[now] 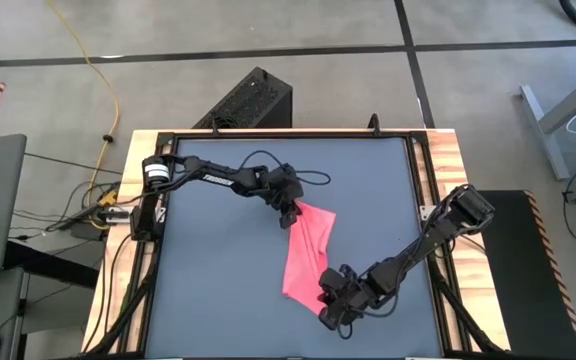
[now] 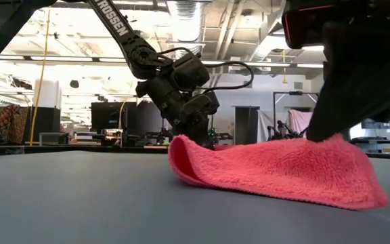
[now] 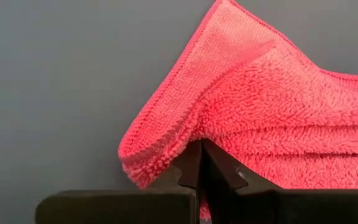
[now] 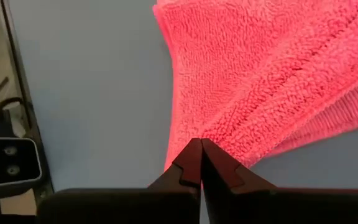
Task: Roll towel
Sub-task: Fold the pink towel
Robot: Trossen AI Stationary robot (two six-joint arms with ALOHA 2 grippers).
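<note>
The pink towel [image 1: 306,250] lies as a long, narrow, folded strip in the middle of the dark grey tabletop [image 1: 218,280], running from far to near. My left gripper [image 1: 290,213] is shut on its far end. My right gripper [image 1: 326,296] is shut on its near end. In the low view the towel [image 2: 276,169] rests on the table along its middle, with the left gripper [image 2: 196,135] behind it and the right gripper [image 2: 334,132] close to the camera. My left gripper pinches the towel's far end at a folded edge [image 3: 185,140] between its two fingers, and several layers show there. The fingers slant down from the table's far left. That end is raised a little, and the rest lies on the table. My right gripper pinches the towel's near end where the cloth gathers to a point [image 4: 207,134], between its two fingers. The fingers slant down from the table's right side. The cloth fans out from the fingers and lies on the table beyond them.
The table has a raised black frame and a wooden border [image 1: 430,180]. A black box [image 1: 253,100] stands on the floor beyond the far edge. Bare tabletop lies to the left of the towel and along the far side.
</note>
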